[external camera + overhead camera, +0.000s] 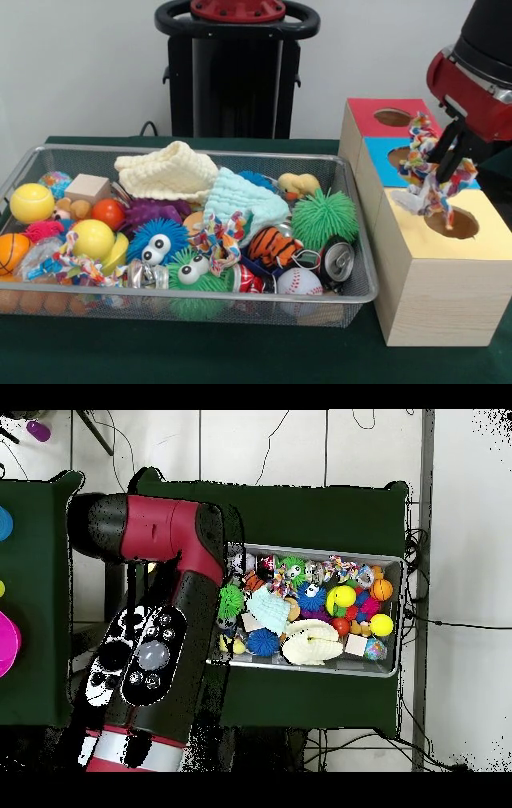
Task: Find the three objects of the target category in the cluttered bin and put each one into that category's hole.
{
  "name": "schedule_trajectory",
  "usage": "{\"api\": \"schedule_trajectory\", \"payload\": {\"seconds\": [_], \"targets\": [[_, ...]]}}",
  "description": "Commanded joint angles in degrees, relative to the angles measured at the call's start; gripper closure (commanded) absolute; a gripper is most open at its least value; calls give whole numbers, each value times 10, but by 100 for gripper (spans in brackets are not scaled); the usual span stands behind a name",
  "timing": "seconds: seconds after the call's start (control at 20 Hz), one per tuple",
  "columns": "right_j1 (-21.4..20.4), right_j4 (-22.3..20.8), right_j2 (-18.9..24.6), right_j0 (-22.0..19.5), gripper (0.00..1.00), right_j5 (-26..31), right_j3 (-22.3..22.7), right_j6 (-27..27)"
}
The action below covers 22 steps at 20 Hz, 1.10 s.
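Black gripper (450,160): fingers clamped on multicoloured braided rope toy (426,172), suspended above round hole of yellow-topped wooden box (448,272). Wire mesh bin (352,210) left of box: second rope toy (216,240) among clutter.

A wire bin (352,296) of toys sits left of a three-hole wooden box (436,280); a rope toy (428,176) hangs over the box's holes.
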Motion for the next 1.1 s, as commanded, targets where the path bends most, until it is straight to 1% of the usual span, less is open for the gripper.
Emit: {"api": "schedule_trajectory", "payload": {"seconds": [0.05, 0.2, 0.35, 0.55, 0.65, 0.7, 0.9, 1.1], "targets": [[-5, 64, 77, -4, 100, -45, 105, 161], [-4, 87, 78, -4, 100, -58, 117, 161], [-1, 98, 73, -1, 100, -71, 125, 151], [-1, 122, 83, 0, 100, -118, 156, 137], [1, 135, 94, 2, 100, -151, 180, 128], [2, 145, 103, 2, 100, -182, 199, 124], [8, 165, 121, 5, 100, -265, 229, 115], [2, 192, 141, 0, 100, -306, 248, 118]]}}
